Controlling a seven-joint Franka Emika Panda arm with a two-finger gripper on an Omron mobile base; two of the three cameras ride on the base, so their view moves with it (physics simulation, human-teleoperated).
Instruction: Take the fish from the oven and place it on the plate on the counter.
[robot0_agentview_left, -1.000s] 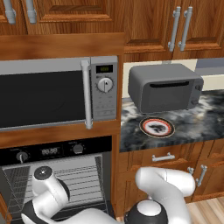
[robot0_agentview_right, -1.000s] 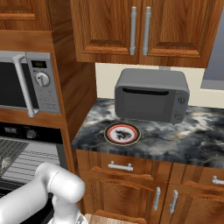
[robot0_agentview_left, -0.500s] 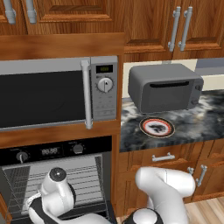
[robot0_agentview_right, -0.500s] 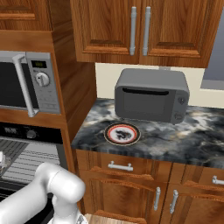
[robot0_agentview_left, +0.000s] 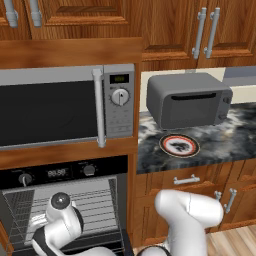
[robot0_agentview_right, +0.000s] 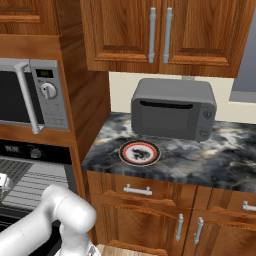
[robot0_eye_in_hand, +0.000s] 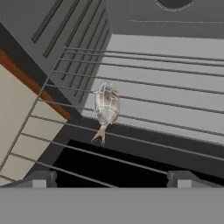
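The fish (robot0_eye_in_hand: 106, 107), small and pale silver-grey, lies on a wire rack (robot0_eye_in_hand: 157, 87) inside the grey oven (robot0_agentview_left: 65, 200), tail toward me. My gripper (robot0_eye_in_hand: 111, 179) hangs open just in front of and below it; both fingertips (robot0_eye_in_hand: 41, 178) are apart with nothing between them. In the left base view my arm (robot0_agentview_left: 60, 225) reaches into the open oven. The plate (robot0_agentview_left: 179, 145) (robot0_agentview_right: 140, 152), dark-rimmed with a red-orange ring, sits empty on the dark marbled counter (robot0_agentview_left: 230, 140) (robot0_agentview_right: 210, 160), right of the oven.
A grey toaster oven (robot0_agentview_left: 187, 100) (robot0_agentview_right: 172, 115) stands on the counter behind the plate. The silver microwave (robot0_agentview_left: 50, 110) (robot0_agentview_right: 30, 95) sits above the oven. The oven's side wall (robot0_eye_in_hand: 65, 39) and a lower rack (robot0_eye_in_hand: 52, 148) are close to the gripper.
My arm's wrist has shifted slightly right and lower at the oven opening. The gripper has stayed open. The plate has not moved.
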